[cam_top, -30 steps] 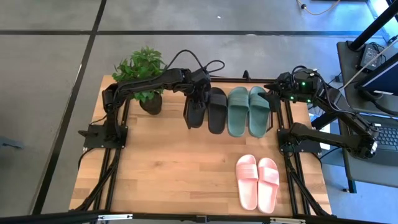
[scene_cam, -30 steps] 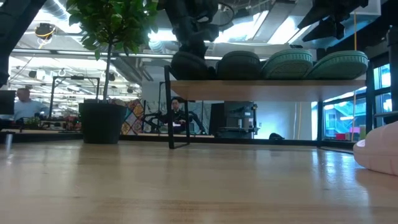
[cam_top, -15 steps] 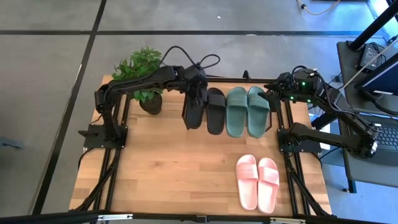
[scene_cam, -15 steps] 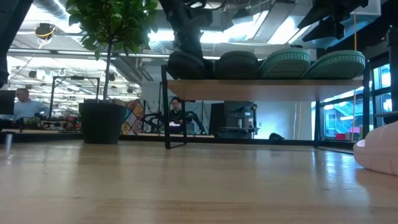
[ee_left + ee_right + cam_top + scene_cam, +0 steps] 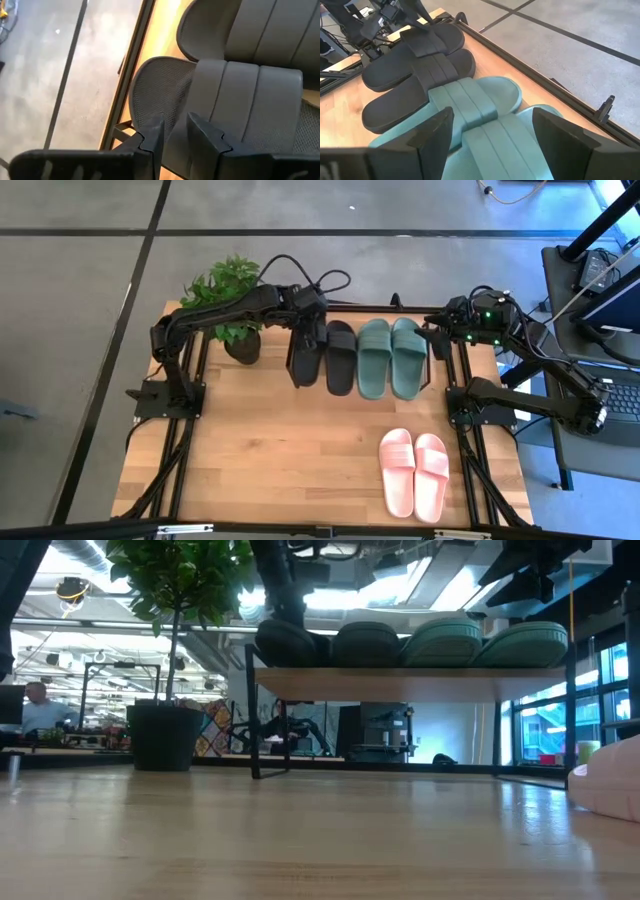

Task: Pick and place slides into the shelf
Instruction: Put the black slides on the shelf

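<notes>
In the upper left of the high view a potted plant (image 5: pixel 228 290) stands on the desk (image 5: pixel 280 450). Just right of it, the left pincer (image 5: pixel 305 330) is slightly open over the left black slide (image 5: pixel 304 362). That slide lies on the shelf (image 5: pixel 410 683) near the top middle, at its left end. Next come the other black slide (image 5: pixel 340 358) and then the two green slides (image 5: pixel 390 358), all side by side on the shelf. The right pincer (image 5: pixel 437 338) waits at the shelf's right end with its fingers spread wide, grasping nothing. Lower right, the two pink slides (image 5: pixel 414 472) lie together on the desk.
</notes>
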